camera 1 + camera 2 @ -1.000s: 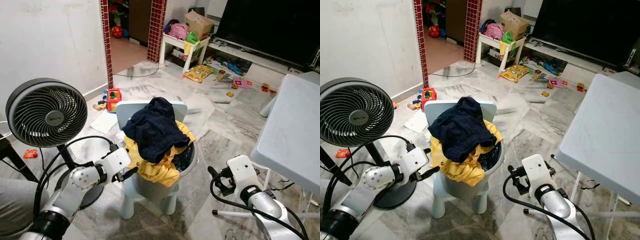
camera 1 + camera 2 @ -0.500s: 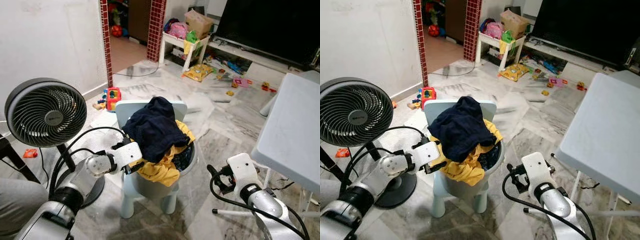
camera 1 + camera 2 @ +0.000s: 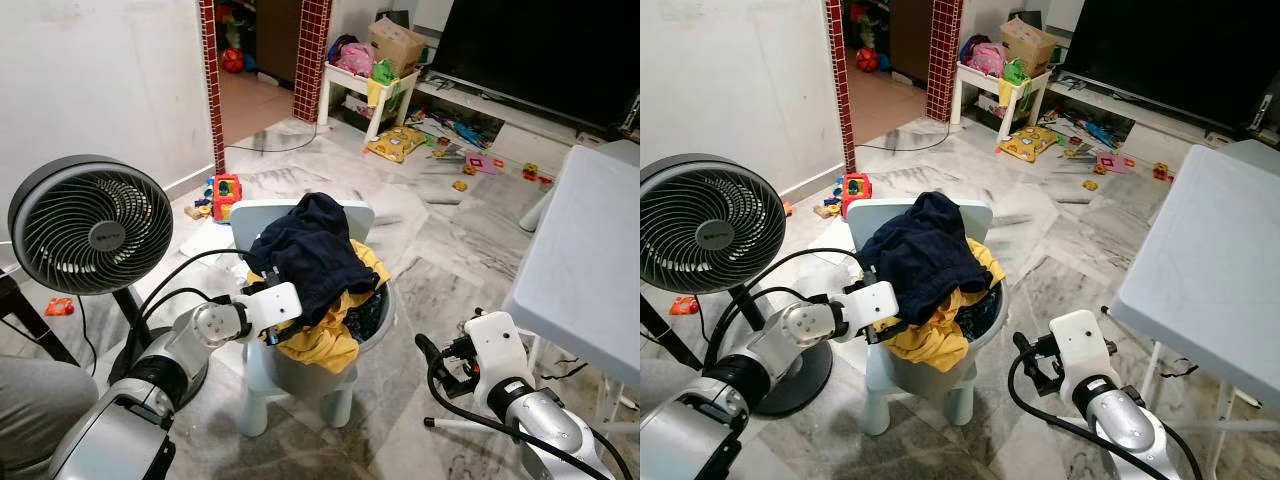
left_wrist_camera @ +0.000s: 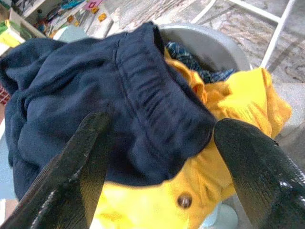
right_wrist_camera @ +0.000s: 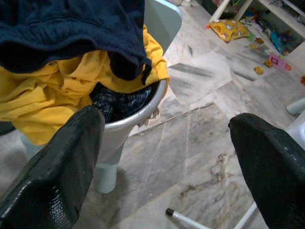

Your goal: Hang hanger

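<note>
Nothing hung yet (no hanger seen): left pincer point(image 4: 157, 157) spread wide at navy garment point(image 3: 310, 255) atop basket point(image 3: 385, 325), right pincer point(image 5: 167, 157) open.

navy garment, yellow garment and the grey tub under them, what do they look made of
Navy garment: soft knit, likely cotton jersey or fleece; matte, with a gathered, ribbed band.
Yellow garment: a finer woven or piqué-like cloth, judging by its visible grain and a dark button.
Grey tub: probably plastic, though possibly metal; smooth rim with a dull sheen.
Left gripper is open before the navy garment.
</note>
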`<state>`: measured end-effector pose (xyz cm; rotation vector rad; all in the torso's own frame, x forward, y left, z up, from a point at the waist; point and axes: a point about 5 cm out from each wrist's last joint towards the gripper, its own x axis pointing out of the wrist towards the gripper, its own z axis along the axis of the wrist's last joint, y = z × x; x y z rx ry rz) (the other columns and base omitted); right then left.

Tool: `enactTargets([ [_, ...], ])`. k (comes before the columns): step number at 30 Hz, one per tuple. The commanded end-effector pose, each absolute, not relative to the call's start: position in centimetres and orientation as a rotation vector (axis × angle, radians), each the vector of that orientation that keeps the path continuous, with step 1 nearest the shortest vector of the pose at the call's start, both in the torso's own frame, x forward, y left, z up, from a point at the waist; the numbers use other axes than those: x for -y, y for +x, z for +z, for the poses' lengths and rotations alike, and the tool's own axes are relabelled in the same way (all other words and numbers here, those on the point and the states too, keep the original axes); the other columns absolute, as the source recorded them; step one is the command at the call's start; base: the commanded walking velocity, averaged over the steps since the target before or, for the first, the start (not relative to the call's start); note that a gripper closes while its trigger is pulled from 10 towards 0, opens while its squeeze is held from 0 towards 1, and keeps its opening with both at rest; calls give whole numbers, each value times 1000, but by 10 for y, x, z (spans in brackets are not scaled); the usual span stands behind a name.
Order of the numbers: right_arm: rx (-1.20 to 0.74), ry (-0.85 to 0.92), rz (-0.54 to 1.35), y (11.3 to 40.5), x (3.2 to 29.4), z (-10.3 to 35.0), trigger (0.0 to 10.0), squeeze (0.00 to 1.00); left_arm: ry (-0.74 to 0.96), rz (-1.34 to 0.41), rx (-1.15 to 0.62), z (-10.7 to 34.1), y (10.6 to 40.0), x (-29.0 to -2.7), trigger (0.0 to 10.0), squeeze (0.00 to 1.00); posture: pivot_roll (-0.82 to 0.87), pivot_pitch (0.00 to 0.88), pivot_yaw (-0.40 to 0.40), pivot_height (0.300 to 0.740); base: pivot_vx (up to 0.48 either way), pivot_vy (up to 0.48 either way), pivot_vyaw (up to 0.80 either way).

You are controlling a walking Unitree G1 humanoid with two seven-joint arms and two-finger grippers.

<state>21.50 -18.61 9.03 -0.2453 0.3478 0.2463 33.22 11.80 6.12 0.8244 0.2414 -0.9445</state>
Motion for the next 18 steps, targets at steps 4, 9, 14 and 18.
enactTargets([
  [4,-313,-179,234,213,184,102,10000,0,797,-938,-164,73,338,-104,10000,0,-19,0,-108,740,0,0,0],
  [9,-259,-114,202,210,179,107,10000,0,531,-780,-45,90,341,-106,10000,0,2,0,-110,740,0,0,0],
  [14,-248,-88,174,212,178,106,10000,0,293,-669,4,93,325,-115,10000,0,40,0,-129,740,0,0,0],
  [18,-235,-94,176,217,179,107,10000,0,252,-674,4,92,315,-115,10000,0,57,0,-137,740,0,0,0],
])
